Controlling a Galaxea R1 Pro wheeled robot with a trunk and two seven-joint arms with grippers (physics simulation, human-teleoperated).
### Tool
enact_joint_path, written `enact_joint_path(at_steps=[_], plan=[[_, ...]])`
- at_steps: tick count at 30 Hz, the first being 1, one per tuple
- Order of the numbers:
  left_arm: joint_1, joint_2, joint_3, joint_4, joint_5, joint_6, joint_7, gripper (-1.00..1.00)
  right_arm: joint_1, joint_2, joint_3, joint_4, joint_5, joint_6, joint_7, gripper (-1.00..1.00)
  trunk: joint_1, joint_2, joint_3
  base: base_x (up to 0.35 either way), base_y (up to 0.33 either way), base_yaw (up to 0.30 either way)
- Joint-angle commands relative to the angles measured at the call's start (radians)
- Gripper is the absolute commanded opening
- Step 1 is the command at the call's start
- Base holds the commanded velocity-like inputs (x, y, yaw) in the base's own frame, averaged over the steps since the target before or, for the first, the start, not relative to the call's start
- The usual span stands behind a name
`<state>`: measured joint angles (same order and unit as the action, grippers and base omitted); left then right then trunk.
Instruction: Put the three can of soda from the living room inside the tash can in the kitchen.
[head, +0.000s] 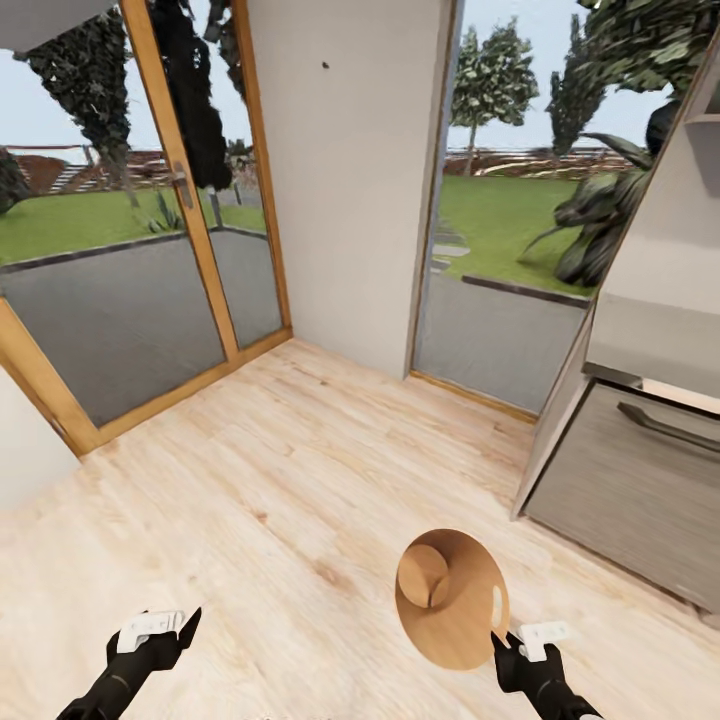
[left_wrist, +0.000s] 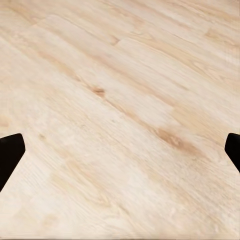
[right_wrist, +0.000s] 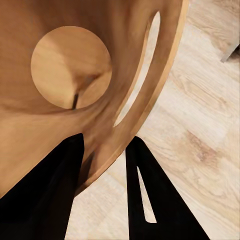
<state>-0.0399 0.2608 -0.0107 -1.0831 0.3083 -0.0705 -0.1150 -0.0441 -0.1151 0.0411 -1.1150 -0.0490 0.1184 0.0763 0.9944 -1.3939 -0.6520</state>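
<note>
The tash can (head: 450, 600), a tan tapered wooden bin, hangs tilted low over the wood floor with its mouth toward the head camera. Its darker inside (right_wrist: 70, 67) holds nothing, and a slot handle is cut in its wall. My right gripper (head: 505, 640) is shut on the bin's rim, one finger inside and one outside (right_wrist: 106, 142). My left gripper (head: 175, 625) stands open over bare floor planks, with its black fingertips far apart (left_wrist: 120, 150). The soda cans are out of view.
Wood-framed glass doors (head: 190, 230) close off the left. A white wall section (head: 350, 180) stands straight ahead, with a tall glass pane (head: 500, 300) beside it. A grey cabinet with a drawer handle (head: 640, 480) juts in at the right. Light wood floor (head: 280, 480) stretches between them.
</note>
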Motion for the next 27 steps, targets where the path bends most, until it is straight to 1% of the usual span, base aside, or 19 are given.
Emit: enact_joint_path(at_steps=[1,14,19,27], plan=[[0.0,0.0,0.0,0.0,0.0,0.0,0.0,1.0,0.0,0.0,0.0,-0.002,-0.003,0.0,0.004,-1.0,0.0,0.0,0.0,0.0,0.0,0.254],[0.0,0.0,0.0,0.0,0.0,0.0,0.001,1.0,0.0,0.0,0.0,0.0,-0.003,0.0,0.004,-1.0,0.0,0.0,-0.007,0.0,0.0,0.254],[0.0,0.0,0.0,0.0,0.0,0.0,0.002,1.0,0.0,0.0,0.0,0.0,0.013,0.0,0.004,-1.0,0.0,0.0,-0.009,0.0,0.0,0.254],[0.0,0.0,0.0,0.0,0.0,0.0,0.002,1.0,0.0,0.0,0.0,0.0,0.017,0.0,0.004,-1.0,0.0,0.0,-0.012,0.0,0.0,0.254]])
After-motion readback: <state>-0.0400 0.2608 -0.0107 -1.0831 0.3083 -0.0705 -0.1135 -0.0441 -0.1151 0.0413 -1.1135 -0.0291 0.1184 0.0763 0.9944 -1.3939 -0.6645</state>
